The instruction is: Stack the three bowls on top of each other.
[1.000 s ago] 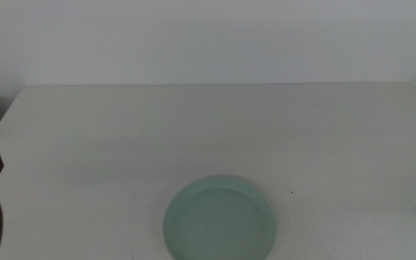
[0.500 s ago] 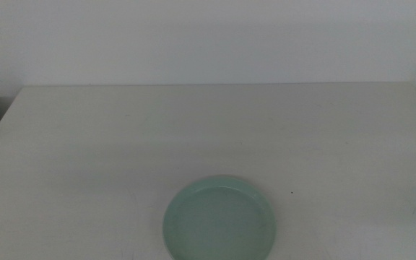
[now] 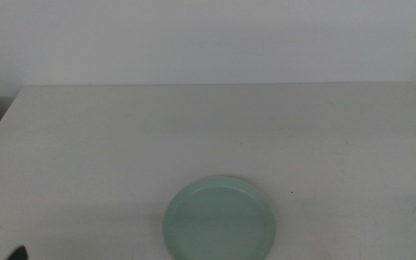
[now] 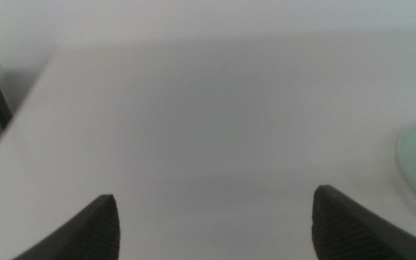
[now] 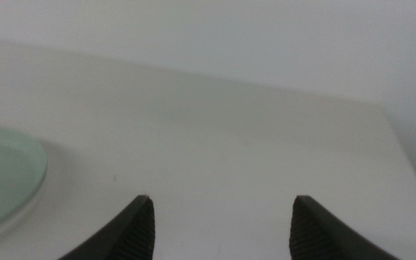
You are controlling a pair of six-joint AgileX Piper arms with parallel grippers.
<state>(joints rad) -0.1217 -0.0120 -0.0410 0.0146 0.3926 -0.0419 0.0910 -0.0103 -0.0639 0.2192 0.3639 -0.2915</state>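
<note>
Only one dish in view: mint green bowl point(image 3: 219, 219) sits on the worktop point(image 3: 215, 130) near the front edge, about centre. Rim looks a bit doubled, so white and blue-grey ones could be nested under it, but I can't tell from here (no other bowl visible anywhere on the surface).

Left hand point(image 4: 215, 224) is low at the front-left corner, jaws wide apart and empty, bowl edge just showing off to one side in its wrist view. In the middle view only a dark tip shows at the bottom edge. Right hand point(image 5: 222, 224) jaws also apart, nothing held, coming down front-right with the bowl off to its side.

Risks from here:
- if the stack is done, any re-approach by either hand could clip the low rim and slide the dish off the near edge
- if it isn't, the missing bowls are out of camera, so a grasp would be blind
- shallow rim gives little to pinch, slip likely
</note>
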